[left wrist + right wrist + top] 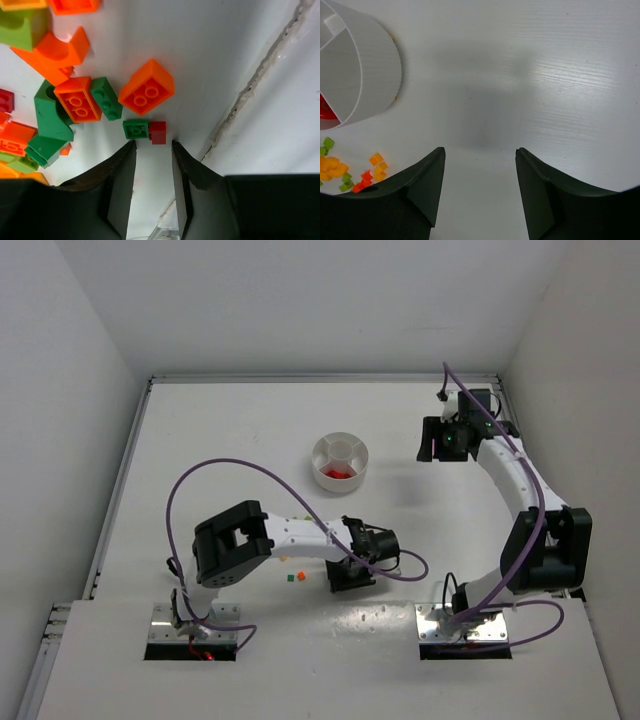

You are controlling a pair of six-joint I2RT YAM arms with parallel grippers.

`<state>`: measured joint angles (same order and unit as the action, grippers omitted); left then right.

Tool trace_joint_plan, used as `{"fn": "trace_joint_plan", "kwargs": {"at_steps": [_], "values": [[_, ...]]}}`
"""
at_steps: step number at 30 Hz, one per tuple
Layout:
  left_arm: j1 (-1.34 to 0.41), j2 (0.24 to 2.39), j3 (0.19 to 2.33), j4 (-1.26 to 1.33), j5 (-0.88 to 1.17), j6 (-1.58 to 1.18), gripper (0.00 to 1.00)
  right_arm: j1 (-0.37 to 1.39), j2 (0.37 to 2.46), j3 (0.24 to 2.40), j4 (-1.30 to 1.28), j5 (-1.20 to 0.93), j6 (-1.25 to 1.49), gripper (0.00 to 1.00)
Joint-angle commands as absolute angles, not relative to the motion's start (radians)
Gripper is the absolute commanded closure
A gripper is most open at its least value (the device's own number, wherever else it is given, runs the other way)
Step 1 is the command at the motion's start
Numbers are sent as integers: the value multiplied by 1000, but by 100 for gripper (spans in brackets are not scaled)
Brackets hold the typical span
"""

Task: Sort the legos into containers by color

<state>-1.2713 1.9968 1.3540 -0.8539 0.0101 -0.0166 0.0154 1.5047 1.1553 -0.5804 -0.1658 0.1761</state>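
Observation:
In the left wrist view my left gripper (153,143) is open and low over the table, with nothing between its fingers. A small green lego (135,129) and a small red lego (158,132) lie side by side just beyond its fingertips. An orange lego (147,92) sits behind them, and a pile of orange, green and red legos (60,105) spreads to the left. The white dish (340,448) with its wedge containers stands mid-table, with red legos (338,474) in its near wedge. My right gripper (480,150) is open and empty, to the right of the dish (375,70).
Two stray bricks, one green (290,579) and one orange (300,575), lie left of the left gripper (350,578). The right gripper (430,443) hovers at the back right. A scatter of bricks (350,172) shows at the right wrist view's lower left. White walls enclose the table.

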Motion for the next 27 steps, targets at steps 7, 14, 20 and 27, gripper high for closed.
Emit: {"fn": "trace_joint_plan", "kwargs": {"at_steps": [7, 14, 20, 27], "values": [[-1296, 2052, 1462, -851, 51, -34, 62, 12, 1519, 1209, -572, -179, 164, 41], [-1305, 2074, 1459, -842, 71, -34, 69, 12, 1509, 1200, -572, -179, 164, 41], [-1315, 2043, 1401, -824, 61, -34, 72, 12, 1500, 1190, -572, -179, 164, 41], [-1306, 2011, 1333, -813, 29, -25, 70, 12, 1500, 1190, -572, -179, 164, 41]]}}
